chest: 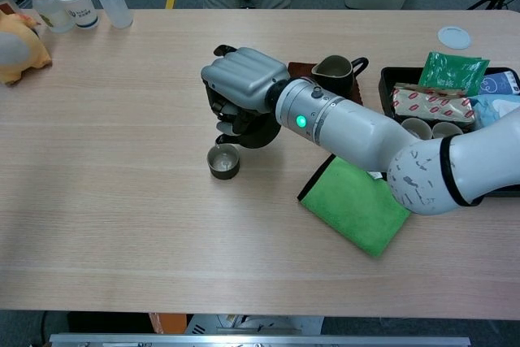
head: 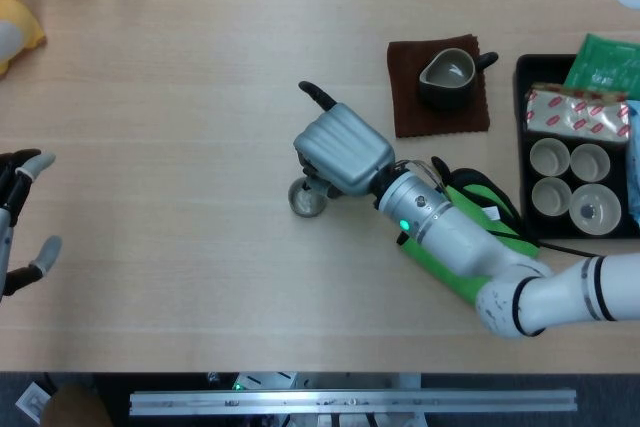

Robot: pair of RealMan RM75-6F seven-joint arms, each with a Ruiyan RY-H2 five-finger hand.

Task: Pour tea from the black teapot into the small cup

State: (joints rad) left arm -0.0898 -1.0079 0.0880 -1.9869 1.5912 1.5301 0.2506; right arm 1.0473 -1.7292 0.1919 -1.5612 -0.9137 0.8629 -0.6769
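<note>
The right hand [chest: 241, 87] is wrapped around the black teapot [chest: 252, 129], which is mostly hidden under its silver back; in the chest view the pot's dark body shows below the knuckles, tipped with its spout down toward the small cup [chest: 223, 161]. The cup stands on the bare wood near the middle of the table [chest: 122, 201], well away from every edge, and in the head view it peeks out just below the hand [head: 340, 150], its rim [head: 306, 200] partly covered. The step in hand looks like the pour itself. To do it well, the spout should sit right above the cup's mouth and close to it, and the tilt should grow slowly, by turning the wrist, so the stream starts thin and lands inside, not on the wood. The cup is light and loose, so the pot should not touch or nudge it. Whether tea is flowing yet cannot be told from these views. The grip should stay firm, since a slip would drop the pot on the cup. The left hand [head: 20, 222] hangs at the table's left edge with its fingers apart and nothing in them. A green cloth [chest: 357, 205] lies under the right forearm, should any drops need wiping.
</note>
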